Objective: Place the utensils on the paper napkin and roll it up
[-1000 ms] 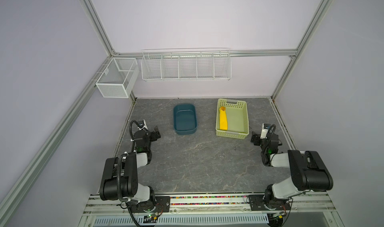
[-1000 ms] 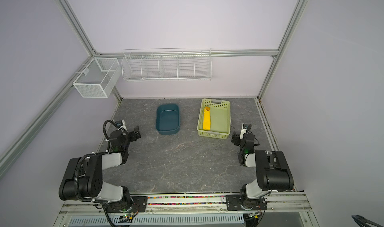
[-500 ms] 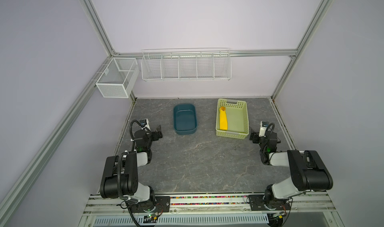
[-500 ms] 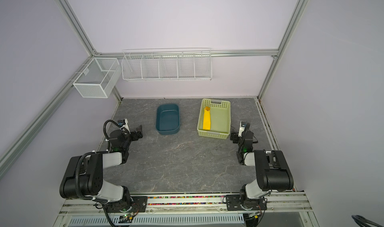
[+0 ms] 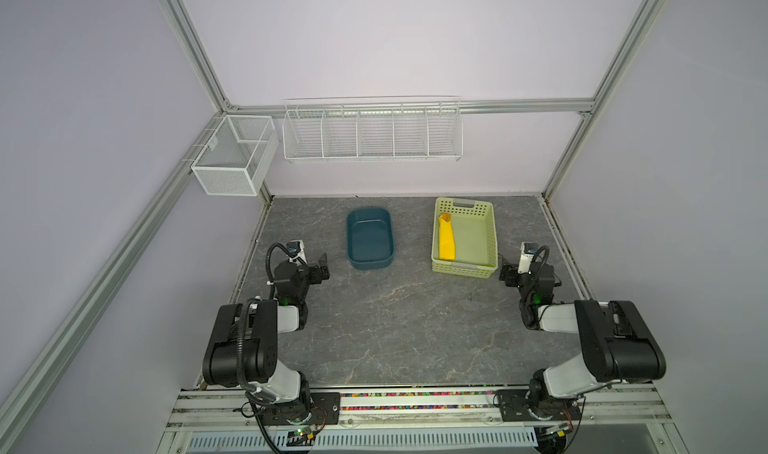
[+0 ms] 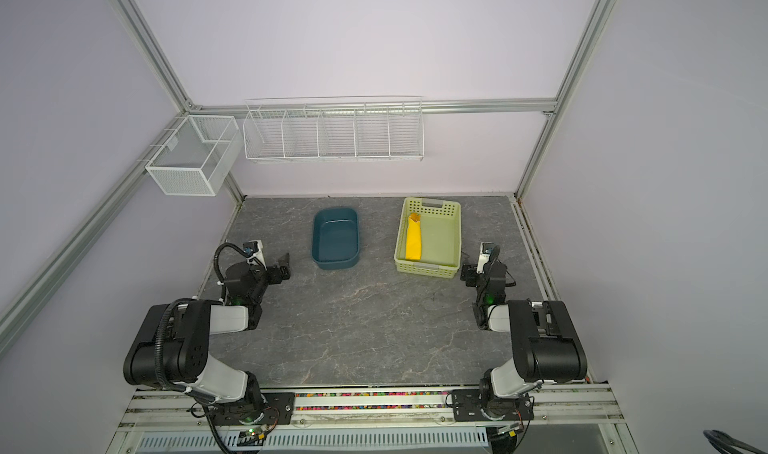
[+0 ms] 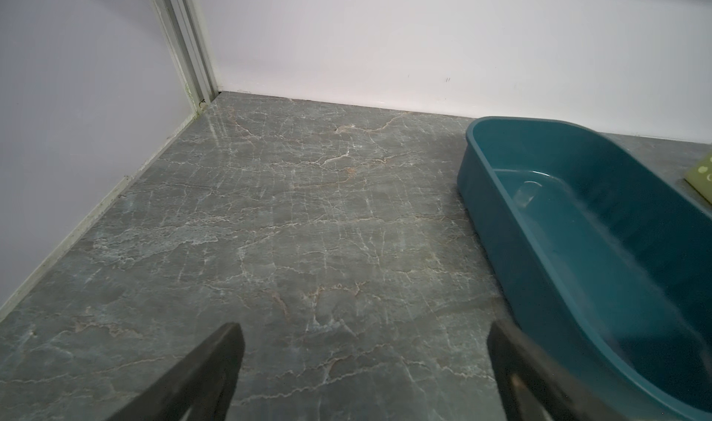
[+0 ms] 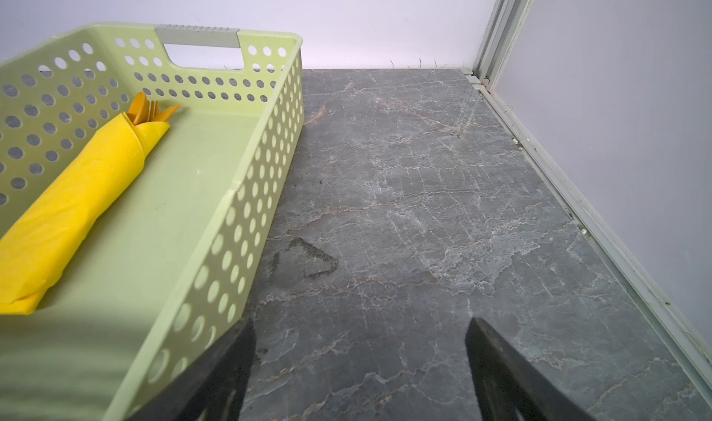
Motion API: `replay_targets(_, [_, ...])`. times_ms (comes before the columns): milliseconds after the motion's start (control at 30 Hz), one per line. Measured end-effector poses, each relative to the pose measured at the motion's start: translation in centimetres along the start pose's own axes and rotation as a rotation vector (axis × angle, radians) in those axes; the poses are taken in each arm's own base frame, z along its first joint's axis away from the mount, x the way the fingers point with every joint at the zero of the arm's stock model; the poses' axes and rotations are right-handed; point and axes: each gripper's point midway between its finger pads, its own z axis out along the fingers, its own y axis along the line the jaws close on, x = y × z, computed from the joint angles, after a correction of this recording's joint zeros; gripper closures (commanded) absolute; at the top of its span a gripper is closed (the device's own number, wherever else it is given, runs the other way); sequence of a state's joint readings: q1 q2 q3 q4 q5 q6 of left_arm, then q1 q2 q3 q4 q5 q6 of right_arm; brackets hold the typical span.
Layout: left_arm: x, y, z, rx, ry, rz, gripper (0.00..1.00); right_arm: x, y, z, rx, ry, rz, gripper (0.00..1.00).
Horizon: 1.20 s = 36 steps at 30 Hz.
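Both the left gripper (image 7: 364, 324) and the right gripper (image 8: 361, 322) were held wide open and empty, while the rolled paper napkin (image 8: 77, 191), orange utensils (image 8: 148, 112) poking from its far end, was laid lengthwise front-to-back in the pale green perforated basket (image 8: 246, 191), nearer the right gripper

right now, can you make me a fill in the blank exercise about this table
The paper napkin is ____ around the orange utensils.
It lies in the green basket, against its ____ wall in both top views.
The blue tub holds ____.
The left gripper and right gripper both stand ____, gripping nothing.
Missing words: rolled; left; nothing; open.
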<state>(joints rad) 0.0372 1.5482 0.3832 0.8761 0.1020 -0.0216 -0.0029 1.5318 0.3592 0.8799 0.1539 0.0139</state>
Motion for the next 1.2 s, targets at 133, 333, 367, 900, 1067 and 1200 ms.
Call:
replay_targets(133, [-0.05,0.0,0.0,0.0,-0.002,0.005,0.01,0.0,0.0,0.0,0.0,0.0,0.0,0.12])
replay_targets(333, [-0.06,-0.01,0.0,0.0,-0.002,0.008,0.01,-0.01,-0.05,0.0,0.003,0.0,0.0,0.12])
replay_targets(367, [-0.06,-0.01,0.0,0.0,-0.002,0.008,0.01,0.0,-0.05,0.0,0.003,0.0,0.0,0.12])
replay_targets(900, [-0.06,-0.01,0.0,0.0,-0.002,0.009,0.01,0.0,-0.05,0.0,0.003,0.0,0.0,0.12])
replay_targets(1067, [-0.05,-0.01,0.0,0.0,-0.002,0.009,0.01,0.0,0.12,-0.01,-0.001,0.0,-0.008,0.12])
replay_targets(1200, [-0.06,-0.01,0.0,0.0,-0.002,0.009,0.01,-0.02,0.56,-0.03,-0.012,-0.001,-0.021,0.12])
